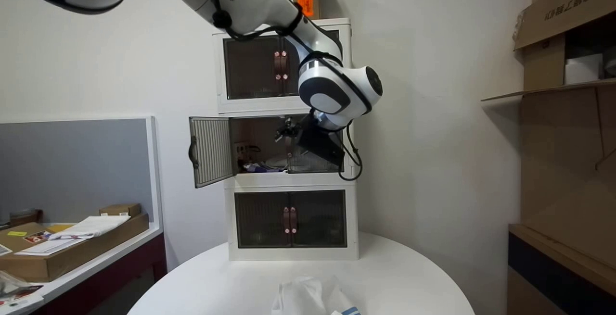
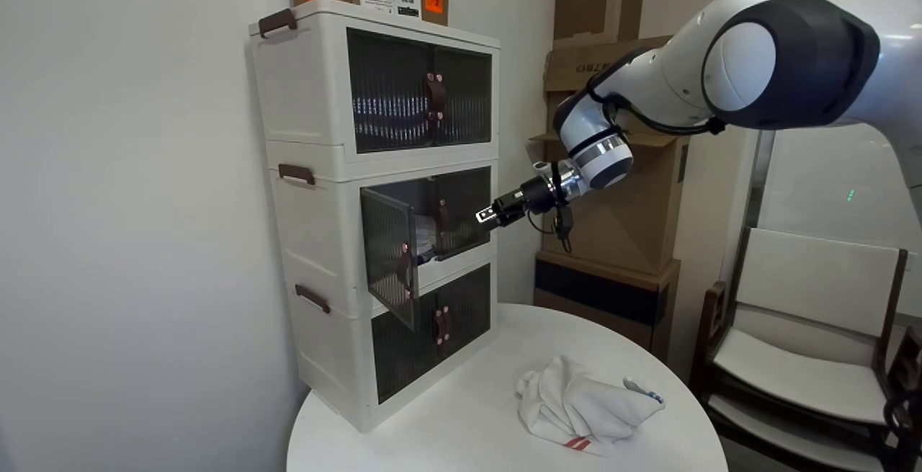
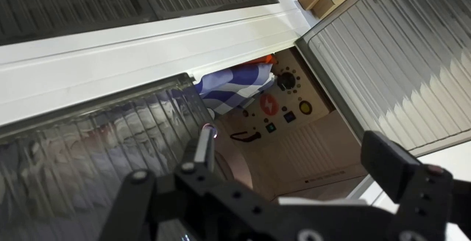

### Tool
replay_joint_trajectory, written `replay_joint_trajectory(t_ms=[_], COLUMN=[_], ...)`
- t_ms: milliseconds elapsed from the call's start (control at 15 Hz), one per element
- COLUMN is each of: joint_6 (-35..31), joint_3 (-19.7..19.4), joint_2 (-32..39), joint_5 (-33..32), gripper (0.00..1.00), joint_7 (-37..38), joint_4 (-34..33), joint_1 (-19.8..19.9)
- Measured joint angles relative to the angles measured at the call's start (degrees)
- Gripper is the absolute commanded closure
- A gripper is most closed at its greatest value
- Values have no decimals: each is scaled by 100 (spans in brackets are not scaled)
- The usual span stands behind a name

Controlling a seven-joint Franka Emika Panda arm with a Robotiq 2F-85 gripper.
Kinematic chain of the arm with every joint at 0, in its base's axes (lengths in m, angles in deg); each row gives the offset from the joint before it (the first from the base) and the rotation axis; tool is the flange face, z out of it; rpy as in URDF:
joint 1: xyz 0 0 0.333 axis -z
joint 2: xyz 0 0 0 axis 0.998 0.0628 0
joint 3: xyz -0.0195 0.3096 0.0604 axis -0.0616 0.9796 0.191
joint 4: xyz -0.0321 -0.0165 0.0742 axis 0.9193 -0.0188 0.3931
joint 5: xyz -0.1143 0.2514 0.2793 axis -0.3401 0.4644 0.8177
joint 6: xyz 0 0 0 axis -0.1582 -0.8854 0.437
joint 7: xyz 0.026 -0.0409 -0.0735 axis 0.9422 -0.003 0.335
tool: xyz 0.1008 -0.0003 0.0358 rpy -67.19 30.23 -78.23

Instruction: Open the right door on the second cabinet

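Gripper (image 3: 289, 138): jaws parted wide, grasp empty, door contact indeterminable | Right door (image 2: 462, 202): ribbed pane, seated flush, 3 o'clock on second cabinet (image 2: 313, 234) as I face it | Left door (image 2: 389, 256): swung out, 9 o'clock

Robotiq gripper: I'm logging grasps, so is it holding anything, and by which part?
Nothing is held: in the wrist view the Robotiq gripper stands open, its fingers wide apart. Whether one touches the right door cannot be told.

A crumpled cloth (image 2: 576, 406) lies on the table (image 2: 439, 447).
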Motion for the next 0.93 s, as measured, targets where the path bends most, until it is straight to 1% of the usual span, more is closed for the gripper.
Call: replay_joint_trajectory(t_ms=[267, 600, 933], joint_6=[8, 219, 244], joint_3=[52, 181, 351], joint_2=[0, -15, -43], joint_5=[13, 232, 317], gripper=[0, 0, 0], joint_7=[-182, -225, -518], joint_4=[0, -1, -46], joint_1=[30, 52, 3])
